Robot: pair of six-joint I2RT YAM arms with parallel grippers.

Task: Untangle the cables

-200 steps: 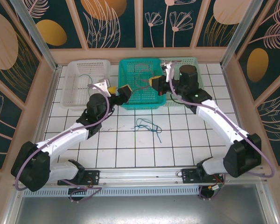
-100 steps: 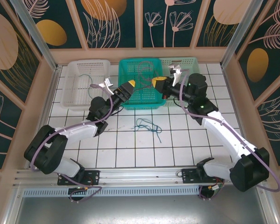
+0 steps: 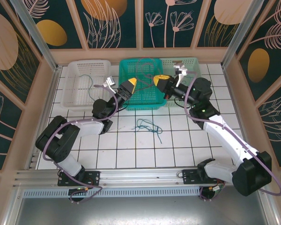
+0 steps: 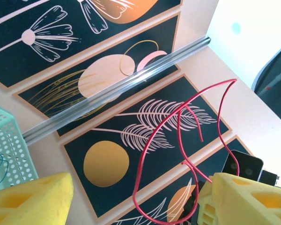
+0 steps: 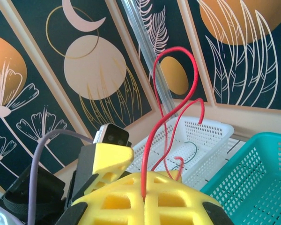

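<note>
Two pads of the right gripper [image 5: 145,191] pinch the red cable [image 5: 178,48], which stands upright from their seam and curls over at upper centre. Left wrist view: its loop rises centre right, foot cut off below, between the widely parted fingers of the left gripper [image 4: 136,186], seemingly untouched. From above, blue and green cables [image 3: 148,125] lie mid-frame on the table [image 3: 131,150].

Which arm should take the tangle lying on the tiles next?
Probably left. The left claw is open, clamping nothing; the right claw is shut on the red cable. The tangle lies roughly midway between the arms.
</note>
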